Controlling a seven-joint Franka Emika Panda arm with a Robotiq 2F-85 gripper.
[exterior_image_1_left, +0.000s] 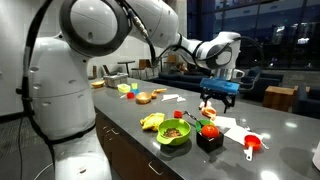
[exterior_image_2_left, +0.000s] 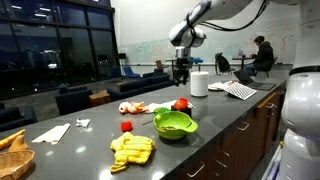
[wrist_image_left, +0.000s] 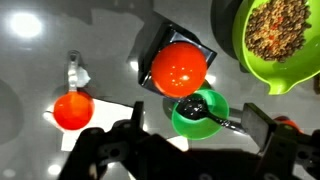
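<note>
The little green scoop (wrist_image_left: 198, 110) sits on the grey counter (wrist_image_left: 30, 70). In the wrist view it lies right under the gripper (wrist_image_left: 198, 130), between the two fingers. Its cup faces up. The dark handle of a black spoon resting in it is the long line. It sticks out toward the finger on the right of that view and runs from the scoop's middle almost to that finger. The gripper is wide open and holds nothing. A red ball (wrist_image_left: 179, 67) on a black box (wrist_image_left: 165, 35) is just beside the scoop. A green bowl (wrist_image_left: 280, 40) of grains is near. A red scoop (wrist_image_left: 73, 108) lies well apart.
</note>
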